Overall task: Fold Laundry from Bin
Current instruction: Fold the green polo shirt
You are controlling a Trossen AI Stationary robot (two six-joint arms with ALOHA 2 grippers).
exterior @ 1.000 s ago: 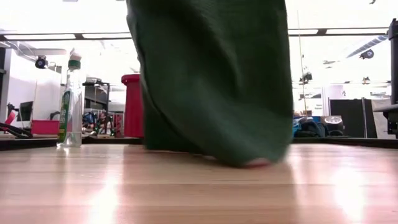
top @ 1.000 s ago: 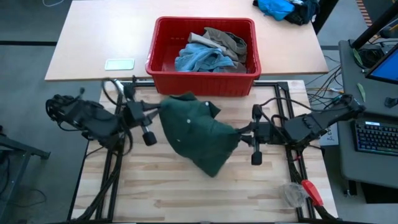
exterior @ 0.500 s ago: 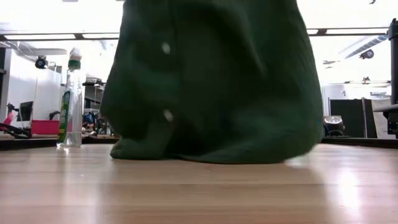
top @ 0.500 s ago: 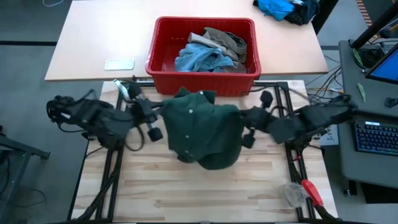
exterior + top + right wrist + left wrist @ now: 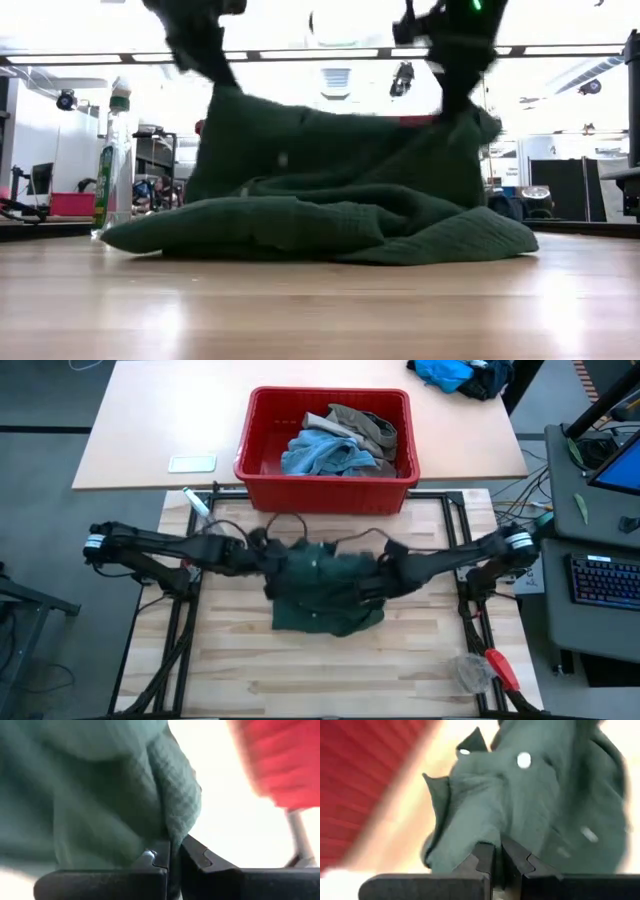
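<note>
- Laundry is split between two places: a dark green garment (image 5: 325, 585) is held up by both grippers with its lower part on the middle of the wooden table (image 5: 240, 660), just in front of the red bin (image 5: 325, 478), while a light blue piece (image 5: 325, 455) and a khaki piece (image 5: 365, 425) remain inside the bin.
- Left gripper (image 5: 262, 556) is clamped tight on the garment's left upper edge; the left wrist view shows cloth pinched between its closed fingers (image 5: 485, 860).
- Right gripper (image 5: 385, 563) is likewise closed on the right upper edge, cloth caught between its fingers (image 5: 162, 857).
- Risk, as I judge it: the lower part of the garment is already bunched and doubled under itself on the table, so releasing here would leave a crumpled heap, not a flat sheet.
- A second risk: the two pinches hold only thin edges, so a pull apart to flatten it could slip the fabric out of one gripper.
- Compared with a second ago, the garment has come down: it hung in the air between the arms, hiding most of the low view, and now its lower part rests bunched on the table with both arms stretched low toward the middle.
</note>
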